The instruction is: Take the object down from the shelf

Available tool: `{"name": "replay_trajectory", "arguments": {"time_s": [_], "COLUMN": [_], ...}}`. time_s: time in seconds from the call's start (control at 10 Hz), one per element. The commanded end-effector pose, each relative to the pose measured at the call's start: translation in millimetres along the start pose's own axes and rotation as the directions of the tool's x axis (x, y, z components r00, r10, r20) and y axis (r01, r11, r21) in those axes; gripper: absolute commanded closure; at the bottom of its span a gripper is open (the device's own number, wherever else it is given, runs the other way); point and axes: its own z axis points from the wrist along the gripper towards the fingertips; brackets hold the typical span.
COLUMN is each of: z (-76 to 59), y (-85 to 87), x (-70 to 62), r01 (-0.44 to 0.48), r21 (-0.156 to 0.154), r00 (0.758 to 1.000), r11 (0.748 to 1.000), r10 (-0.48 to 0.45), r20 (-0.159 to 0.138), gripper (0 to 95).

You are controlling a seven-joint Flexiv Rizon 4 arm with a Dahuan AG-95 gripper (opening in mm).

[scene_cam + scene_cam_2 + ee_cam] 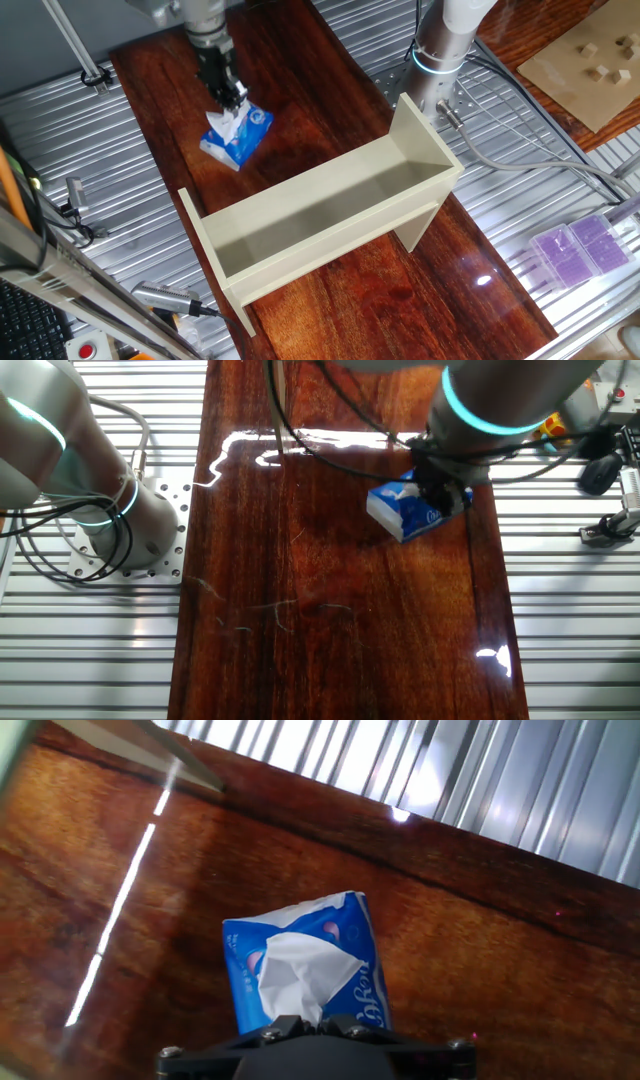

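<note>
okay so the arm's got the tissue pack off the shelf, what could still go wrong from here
1. The gripper seems to pinch only the loose white tissue at the top of the blue tissue pack, so a sheet could pull out and the pack drop or be left behind.
2. The pack hangs tilted, one corner at or near the wooden board; whether it touches is unclear. Released now, it may fall or topple.
3. The shelf stands close by, so a sideways swing could clip it.

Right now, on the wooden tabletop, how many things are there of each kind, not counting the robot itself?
Tissue packs: 0, the blue tissue pack hangs from the fingers, though whether a corner touches the wood is unclear.
Shelves: 1, the beige shelf, nothing inside its trough.
Total: 1 on the wooden tabletop.
</note>
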Motion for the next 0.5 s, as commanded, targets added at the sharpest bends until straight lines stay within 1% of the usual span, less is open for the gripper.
{"name": "replay_trajectory", "arguments": {"time_s": [0.1, 0.2, 0.4, 0.5], "z": [-4.5, -4.5, -4.5, 1.4], "y": [2.2, 2.2, 2.2, -0.1], "x": [1.6, 1.6, 1.6, 4.5], "r01": [-0.006, -0.012, -0.009, -0.019], "r21": [-0.007, -0.006, 0.003, 0.005], "r00": [1.0, 0.999, 0.999, 0.999], "r11": [1.0, 1.0, 1.0, 1.0], "r10": [0.006, 0.011, 0.009, 0.019], "r20": [-0.028, -0.036, -0.033, -0.026], "gripper": [95.0, 95.0, 95.0, 95.0]}}
